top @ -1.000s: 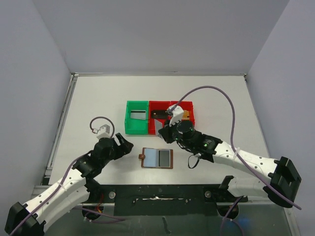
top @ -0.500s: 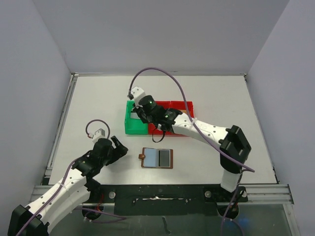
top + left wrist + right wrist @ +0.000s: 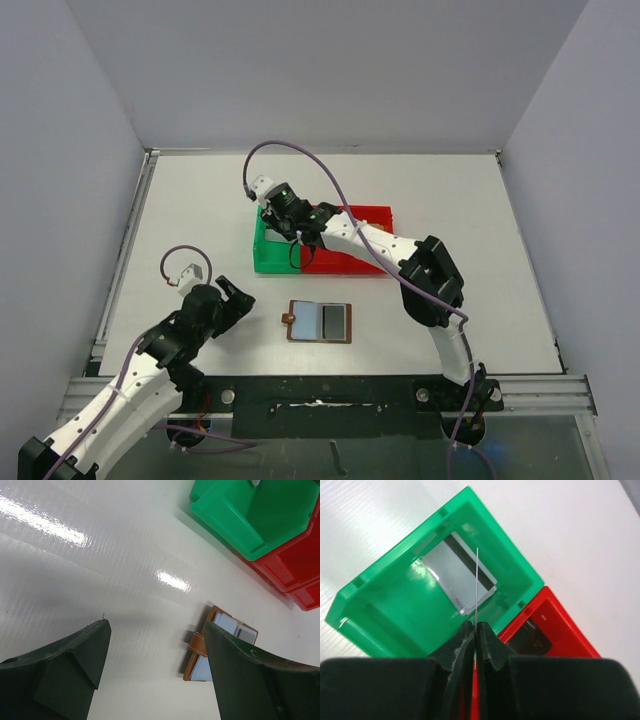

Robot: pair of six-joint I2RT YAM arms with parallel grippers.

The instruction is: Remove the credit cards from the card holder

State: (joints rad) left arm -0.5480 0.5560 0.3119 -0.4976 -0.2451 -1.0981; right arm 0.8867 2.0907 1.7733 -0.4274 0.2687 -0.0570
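Right wrist view: a card pinched over the green bin.
Fingers of the right gripper (image 3: 475, 630) press together on a thin card (image 3: 477, 577) held edge-on above the green bin (image 3: 380, 595), where a grey striped card (image 3: 462, 575) lies flat. The right arm (image 3: 372, 241) stretches leftward over the bin. Fingers of the left gripper (image 3: 157, 630) are spread and empty, well short of the green bin. The open card holder (image 3: 199, 649) lies flat on the table (image 3: 75, 580), apart from the green bin on its near side.
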